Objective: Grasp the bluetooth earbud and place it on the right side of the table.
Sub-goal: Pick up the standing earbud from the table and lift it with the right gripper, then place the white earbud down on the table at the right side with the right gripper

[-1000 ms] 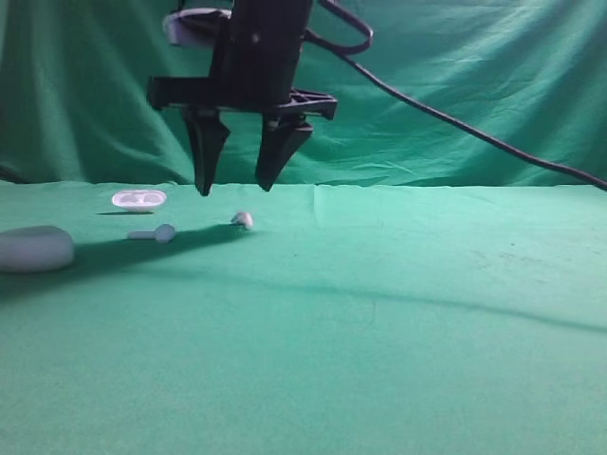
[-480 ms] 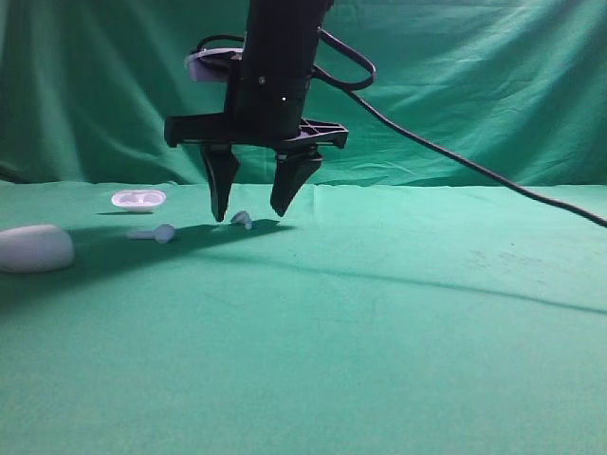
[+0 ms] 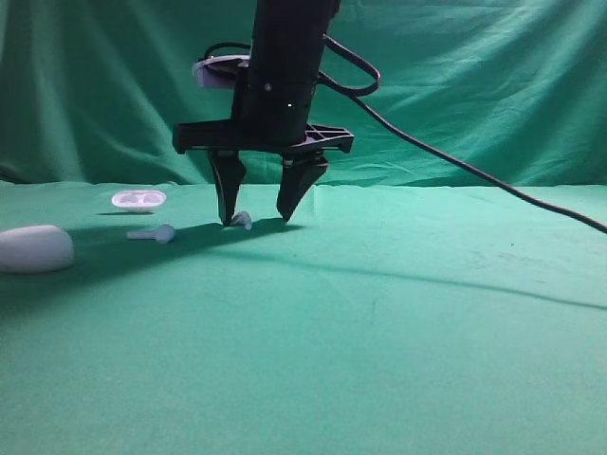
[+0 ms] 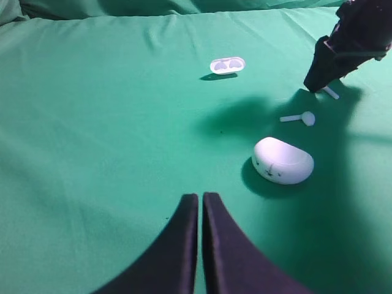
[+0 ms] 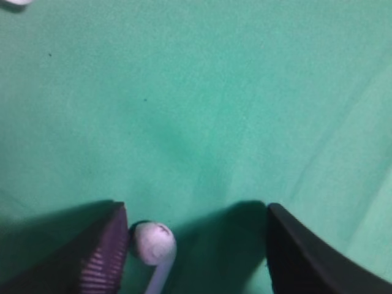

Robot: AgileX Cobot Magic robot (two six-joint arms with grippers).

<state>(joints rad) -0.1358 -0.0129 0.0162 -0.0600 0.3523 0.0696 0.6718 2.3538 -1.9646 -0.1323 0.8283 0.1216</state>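
The bluetooth earbud (image 3: 241,220) is a tiny white lump lying on the green table (image 3: 398,341), left of centre. My right gripper (image 3: 256,221) is open and straddles it, with both fingertips down near the cloth. In the right wrist view the earbud (image 5: 154,242) lies close against the ribbed left finger (image 5: 104,257), and the right finger (image 5: 300,251) stands well apart from it. From the left wrist view the earbud (image 4: 331,92) peeks out beside the black right arm. My left gripper (image 4: 200,197) is shut over bare cloth, holding nothing.
A second white earbud with a long stem (image 3: 156,232) lies left of the gripper. A large white pebble-like case (image 3: 34,248) sits at the far left. A small white open tray (image 3: 138,199) lies behind them. A black cable (image 3: 455,163) trails to the right.
My right gripper has come down and shifted slightly right, from above the cloth to having its tips on either side of the earbud. The earbud has stayed in place.
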